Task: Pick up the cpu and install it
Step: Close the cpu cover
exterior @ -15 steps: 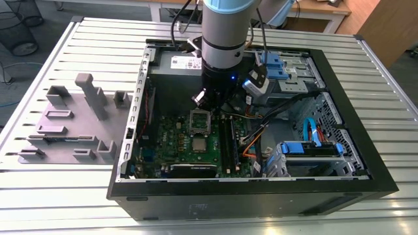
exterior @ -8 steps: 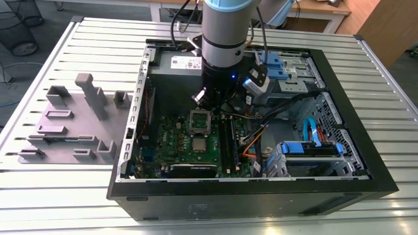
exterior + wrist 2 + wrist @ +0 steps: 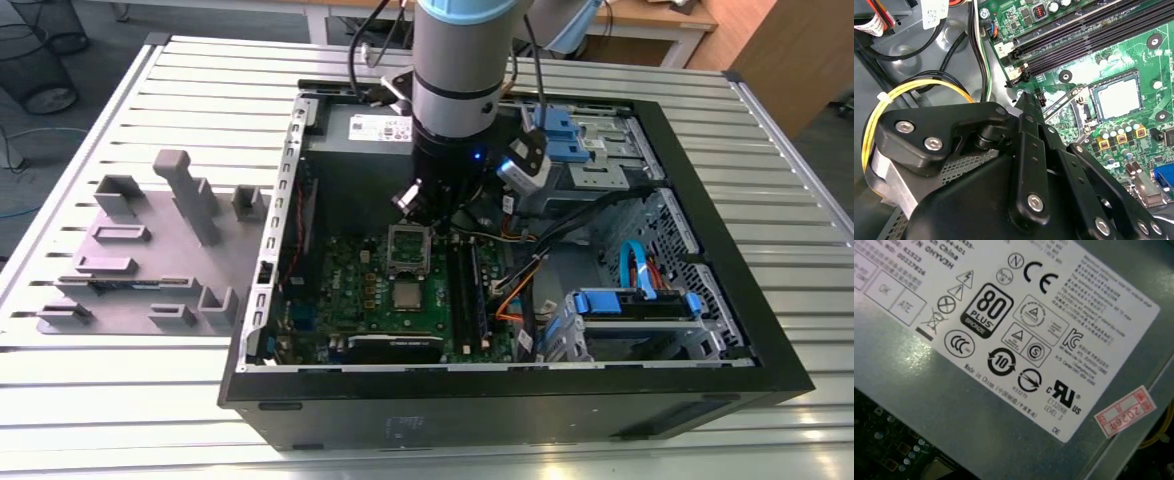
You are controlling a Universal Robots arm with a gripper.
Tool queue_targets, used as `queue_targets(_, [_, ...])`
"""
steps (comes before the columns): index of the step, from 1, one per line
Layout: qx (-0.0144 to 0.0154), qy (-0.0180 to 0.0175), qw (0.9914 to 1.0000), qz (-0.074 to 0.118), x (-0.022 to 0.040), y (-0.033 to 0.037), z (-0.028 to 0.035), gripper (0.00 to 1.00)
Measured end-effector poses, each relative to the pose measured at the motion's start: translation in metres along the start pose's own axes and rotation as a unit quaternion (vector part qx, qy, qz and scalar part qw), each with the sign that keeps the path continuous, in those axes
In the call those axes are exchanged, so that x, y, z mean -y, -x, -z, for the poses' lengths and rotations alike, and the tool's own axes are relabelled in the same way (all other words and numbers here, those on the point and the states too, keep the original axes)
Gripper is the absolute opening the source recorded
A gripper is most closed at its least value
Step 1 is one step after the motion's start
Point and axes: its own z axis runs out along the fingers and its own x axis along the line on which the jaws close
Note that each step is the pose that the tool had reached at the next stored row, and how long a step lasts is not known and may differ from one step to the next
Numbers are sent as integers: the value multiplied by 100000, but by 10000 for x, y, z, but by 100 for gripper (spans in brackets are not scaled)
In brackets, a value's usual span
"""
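I had the claw (image 3: 416, 203) hanging low over the green board (image 3: 350, 275) inside the open computer case (image 3: 534, 385). It was pressed together. The cpu (image 3: 407, 293) lay flat in its socket, apart from the claw. In the exterior view the flipped-up metal frame (image 3: 407, 243) stood between the two. The grey power box (image 3: 979, 405) with its white label sat close beside the claw.
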Motion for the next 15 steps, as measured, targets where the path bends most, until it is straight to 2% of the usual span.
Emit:
queue_targets(5, [24, 24, 100000, 28, 1, 3, 64, 10])
queue_targets(10, [40, 9, 100000, 126, -1, -1, 62, 10])
queue_targets(15, [44, 11, 100000, 124, 9, 10, 10, 10])
